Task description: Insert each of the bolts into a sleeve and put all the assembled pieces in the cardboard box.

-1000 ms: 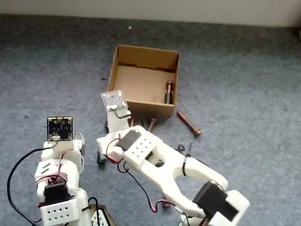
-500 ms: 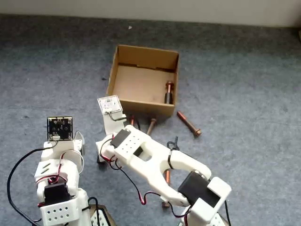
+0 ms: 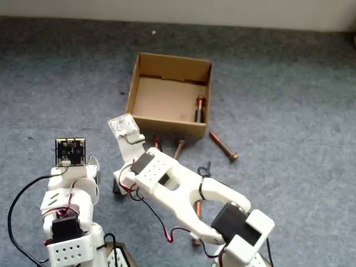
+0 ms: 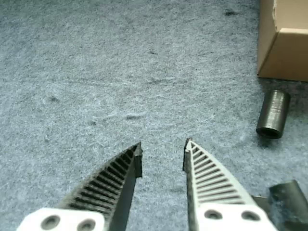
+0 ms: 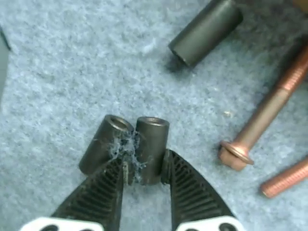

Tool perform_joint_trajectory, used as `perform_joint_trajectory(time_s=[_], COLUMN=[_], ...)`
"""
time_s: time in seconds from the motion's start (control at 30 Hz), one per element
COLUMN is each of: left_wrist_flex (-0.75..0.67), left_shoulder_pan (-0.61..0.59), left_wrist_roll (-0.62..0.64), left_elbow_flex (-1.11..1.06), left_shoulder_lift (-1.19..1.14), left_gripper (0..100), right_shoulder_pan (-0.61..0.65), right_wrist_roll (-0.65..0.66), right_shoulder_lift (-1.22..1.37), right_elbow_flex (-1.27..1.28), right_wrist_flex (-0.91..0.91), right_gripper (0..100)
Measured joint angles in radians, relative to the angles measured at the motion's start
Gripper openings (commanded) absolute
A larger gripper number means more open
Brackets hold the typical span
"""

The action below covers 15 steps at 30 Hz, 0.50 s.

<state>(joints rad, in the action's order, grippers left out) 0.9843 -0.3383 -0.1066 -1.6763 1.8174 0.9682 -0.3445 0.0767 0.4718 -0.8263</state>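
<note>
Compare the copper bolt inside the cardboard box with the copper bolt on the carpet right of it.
The boxed copper bolt wears a dark sleeve; the carpet copper bolt is bare. The boxed one rests inside the brown cardboard box; the other lies flat outside on grey carpet. Both are copper-coloured.

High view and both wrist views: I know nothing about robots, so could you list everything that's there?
Carpet: one, grey, under everything.
Cardboard box: one, brown, open-topped, mid-carpet.
Bolt in a sleeve: one, copper and dark, inside the box against a side wall.
Loose bolts: at least three, copper, on the carpet by the box's near wall.
Loose sleeves: at least three, dark grey; two side by side, one nearer the box.
Arms: two, white, at the near edge.
Left gripper: one, black and white, open above bare carpet.
Right gripper: one, black and white, at the side-by-side pair.
</note>
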Motion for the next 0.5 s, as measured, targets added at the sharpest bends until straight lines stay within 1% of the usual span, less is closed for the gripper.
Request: perform_joint_trajectory(time_s=[0.13, 0.23, 0.37, 0.5], left_wrist_flex=[0.000, 0.000, 0.000, 0.000], left_shoulder_pan=[0.000, 0.000, 0.000, 0.000], left_wrist_roll=[0.000, 0.000, 0.000, 0.000], left_elbow_flex=[0.000, 0.000, 0.000, 0.000], left_shoulder_lift=[0.000, 0.000, 0.000, 0.000], left_gripper=[16, 16, 16, 17], right_shoulder_pan=[-0.041, -0.086, -0.198, -0.348], right_wrist_roll=[0.020, 0.025, 0.025, 0.025], right_shoulder_lift=[-0.158, -0.322, -0.555, -0.741], right_elbow_flex=[0.003, 0.055, 0.192, 0.316], right_wrist_flex=[-0.112, -0.163, -0.169, -0.172], right_gripper=[0.5, 0.5, 0.5, 0.5])
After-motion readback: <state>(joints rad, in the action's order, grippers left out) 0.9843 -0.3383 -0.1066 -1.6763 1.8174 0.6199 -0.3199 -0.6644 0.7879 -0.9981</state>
